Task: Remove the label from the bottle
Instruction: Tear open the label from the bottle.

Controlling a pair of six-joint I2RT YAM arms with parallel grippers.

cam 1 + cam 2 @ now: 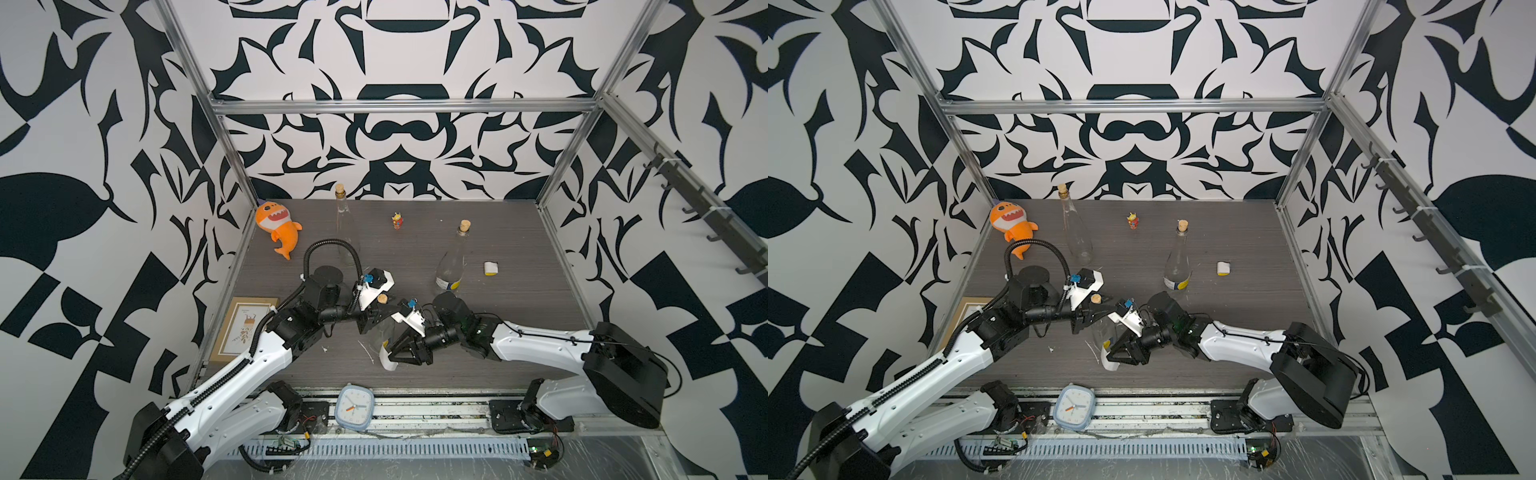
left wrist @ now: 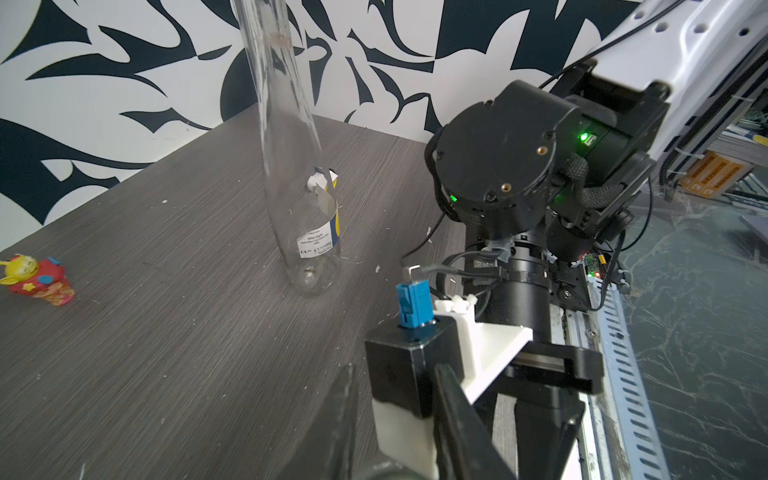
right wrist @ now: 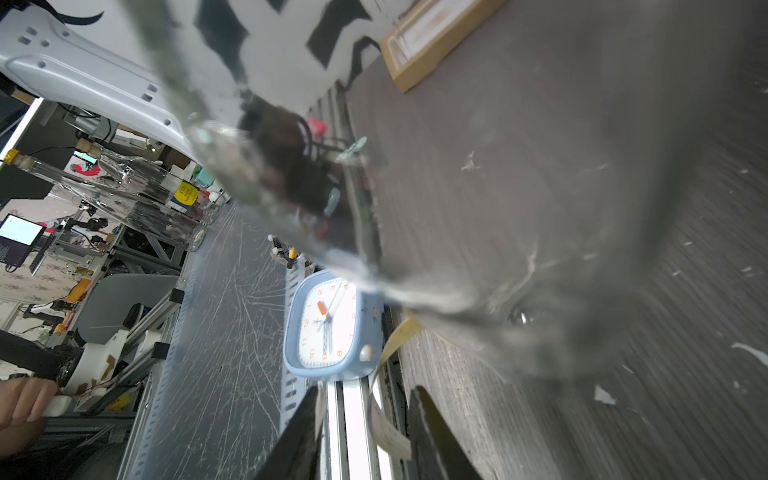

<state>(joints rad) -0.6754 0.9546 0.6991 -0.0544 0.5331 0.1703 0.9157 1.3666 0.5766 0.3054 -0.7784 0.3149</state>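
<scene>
Grey wood-grain table point(image 1: 498, 332), black-and-white patterned walls point(image 1: 399, 137) | we see bottle point(image 1: 384, 332) just behind clock point(image 1: 354, 406), neck pinched by left gripper point(image 1: 380, 312) | right gripper point(image 3: 366, 388) jaws spread, peeled label point(image 3: 388, 436) loose between.

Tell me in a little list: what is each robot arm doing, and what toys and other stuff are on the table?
left end effector: shut on the held bottle, just under its cork
right end effector: open, loose label strip between its fingers
label: partly peeled, hanging off the held bottle's lower part
other bottles: bare bottle upright at the back; torn-label bottle upright
toys: orange shark plush, small figure
clock: on the front rail
</scene>
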